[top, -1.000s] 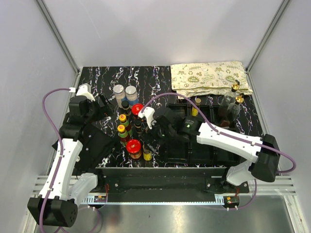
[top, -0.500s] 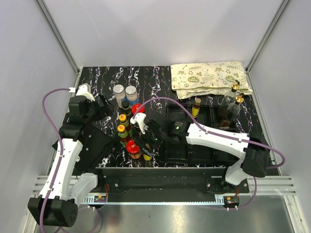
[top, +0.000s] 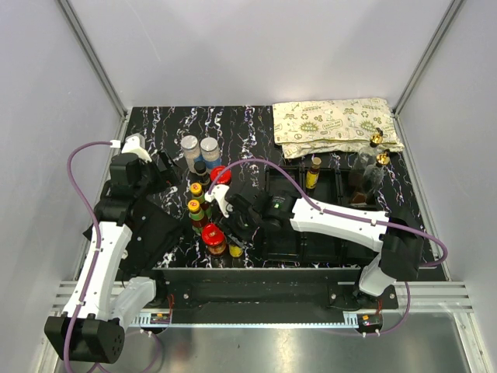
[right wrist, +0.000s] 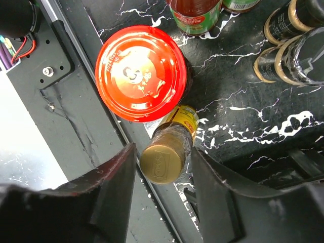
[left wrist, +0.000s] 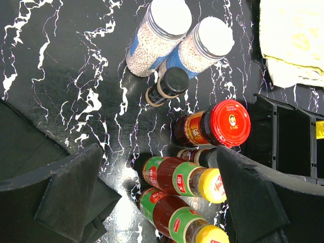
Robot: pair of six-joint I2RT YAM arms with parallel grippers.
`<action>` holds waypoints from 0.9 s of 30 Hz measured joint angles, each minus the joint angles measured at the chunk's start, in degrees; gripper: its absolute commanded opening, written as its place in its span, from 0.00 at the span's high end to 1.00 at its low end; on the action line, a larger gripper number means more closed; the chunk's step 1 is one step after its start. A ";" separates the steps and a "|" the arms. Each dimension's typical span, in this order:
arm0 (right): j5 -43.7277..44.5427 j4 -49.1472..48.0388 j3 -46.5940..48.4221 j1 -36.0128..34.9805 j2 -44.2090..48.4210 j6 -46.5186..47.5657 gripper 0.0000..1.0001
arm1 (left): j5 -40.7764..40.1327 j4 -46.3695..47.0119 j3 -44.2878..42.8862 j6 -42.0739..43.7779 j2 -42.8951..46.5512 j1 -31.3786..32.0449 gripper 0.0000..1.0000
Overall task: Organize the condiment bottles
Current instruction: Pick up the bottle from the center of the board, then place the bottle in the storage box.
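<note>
Right pincer [right wrist: 163,152] swung left astride marbled tabletop's [right wrist: 243,116] gold-capped bottle [right wrist: 162,163], grip unclear; left pincer [left wrist: 162,195] gapes empty.

Small gold-capped bottle [right wrist: 162,161] upright, just beside near red-lidded jar [right wrist: 140,71]. Behind that jar: yellow-capped sauces [top: 194,205], second red jar [top: 220,174], two pale-lidded shakers [top: 189,144].

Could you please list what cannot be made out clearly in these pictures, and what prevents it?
- Right wrist view: whether the right fingers touch the gold-capped bottle; the gaps are too thin to judge.
- Left wrist view: the lower yellow-capped sauce bottle is cut off by the bottom edge.
- Left wrist view: a small dark bottle is half hidden behind one of the left fingers.
- Top view: labels of the clustered bottles are too small to read.
</note>
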State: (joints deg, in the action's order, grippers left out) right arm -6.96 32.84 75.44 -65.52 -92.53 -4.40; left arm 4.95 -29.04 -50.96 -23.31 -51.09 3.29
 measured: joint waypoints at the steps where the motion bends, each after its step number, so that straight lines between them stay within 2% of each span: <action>1: -0.02 0.02 0.00 0.00 0.00 0.11 0.53 | 0.04 0.00 0.00 0.00 0.00 0.00 0.01; 4: 0.31 0.09 0.00 0.00 0.00 0.22 0.72 | 0.11 0.00 0.00 0.00 0.00 0.00 0.01; 11: 2.97 0.46 0.24 -0.17 0.02 -0.20 0.96 | 0.31 0.00 0.00 0.00 0.00 -0.11 0.01; 14: 6.49 0.87 0.28 -0.22 0.31 -0.31 1.00 | 0.33 0.00 0.00 0.00 0.00 -0.15 0.01; 20: 15.91 3.69 0.28 -0.22 3.78 -0.20 1.00 | 0.42 0.00 0.00 0.00 0.00 -0.20 0.01; 27: 34.77 4.63 0.28 -0.26 15.04 -1.25 1.00 | 0.48 0.00 0.00 0.00 0.00 -0.24 0.01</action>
State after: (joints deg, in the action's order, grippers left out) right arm 27.81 37.47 75.72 -65.78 -77.49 -5.65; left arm 5.43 -29.04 -50.96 -23.31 -51.09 3.05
